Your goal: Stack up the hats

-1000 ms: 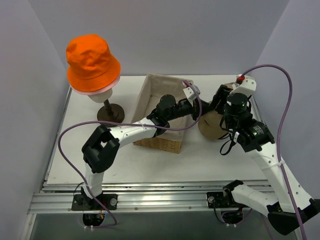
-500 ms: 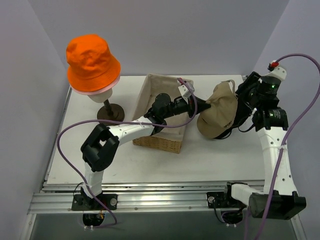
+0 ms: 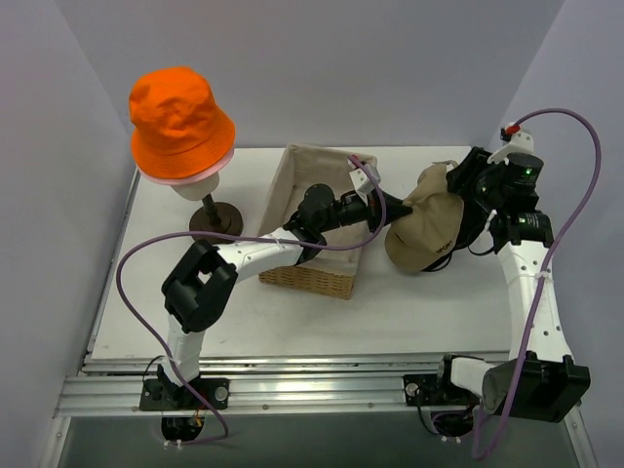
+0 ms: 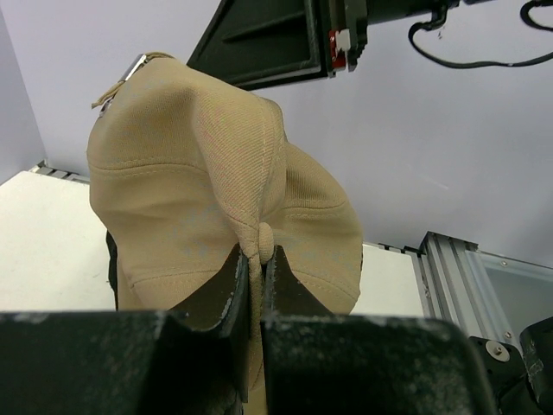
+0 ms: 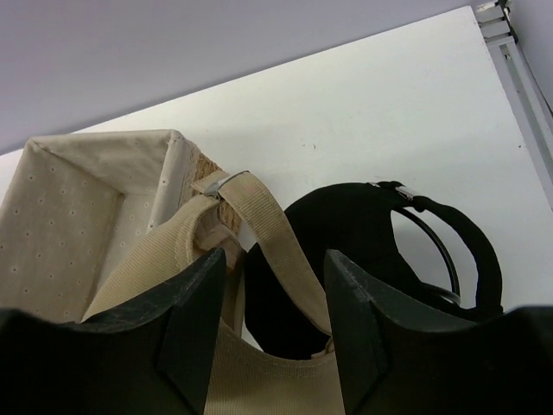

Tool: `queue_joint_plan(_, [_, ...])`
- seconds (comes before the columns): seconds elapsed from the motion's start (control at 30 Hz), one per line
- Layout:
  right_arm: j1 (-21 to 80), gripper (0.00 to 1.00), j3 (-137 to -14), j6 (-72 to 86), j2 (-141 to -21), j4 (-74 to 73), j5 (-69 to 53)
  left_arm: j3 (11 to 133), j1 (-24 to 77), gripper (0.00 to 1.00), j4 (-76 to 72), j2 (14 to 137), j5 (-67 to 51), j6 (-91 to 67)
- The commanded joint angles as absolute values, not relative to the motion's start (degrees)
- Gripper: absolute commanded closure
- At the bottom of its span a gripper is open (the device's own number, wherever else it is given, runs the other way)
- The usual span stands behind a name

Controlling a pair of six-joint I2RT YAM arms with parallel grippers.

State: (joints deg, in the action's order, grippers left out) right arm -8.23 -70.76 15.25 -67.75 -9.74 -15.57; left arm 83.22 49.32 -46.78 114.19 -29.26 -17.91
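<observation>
top view: on the white table [image 3: 419,312] a basket [image 3: 292,166] sits mid-back. at far left the orange hat [image 3: 180,117] tops the pink hat [image 3: 185,178] on the head [image 3: 195,188]. the tan cap [image 3: 429,229] hangs right of the basket, above the black cap [image 5: 346,233] lying on the table. the left gripper [image 4: 253,259] pinches its crown; the right gripper [image 5: 270,264] has its fingers spread around its strap.

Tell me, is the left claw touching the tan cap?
Touching: the left wrist view shows the left gripper pinched shut on the tan cap at its crown button.
</observation>
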Motion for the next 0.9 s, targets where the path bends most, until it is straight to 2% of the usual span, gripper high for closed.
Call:
queue_joint_plan(0.0, [-8.61,0.55,-69.26,13.45,-67.41,-6.07,-17.06,83.85,49.04,0.98,-52.47,113.91,-31.03,-18.02])
queue_joint_plan(0.2, [-8.61,0.56,-68.21,14.5,-68.82,-3.52,-14.94,83.93,48.96,0.98,-52.82,114.08,-31.29,-18.11])
queue_joint_plan(0.43, [-8.61,0.71,-68.02,15.29,-68.29,-1.4,-11.34,84.38,48.87,0.98,-53.79,115.13,-31.73,-18.98])
queue_joint_plan(0.53, [-8.61,0.75,-68.03,15.29,-67.42,-1.85,-9.23,84.2,48.87,0.98,-53.96,115.49,-31.55,-19.07])
queue_joint_plan(0.87, [-8.61,0.8,-68.12,15.47,-64.52,-7.29,-3.26,85.34,48.96,0.98,-54.05,117.86,-30.5,-20.3])
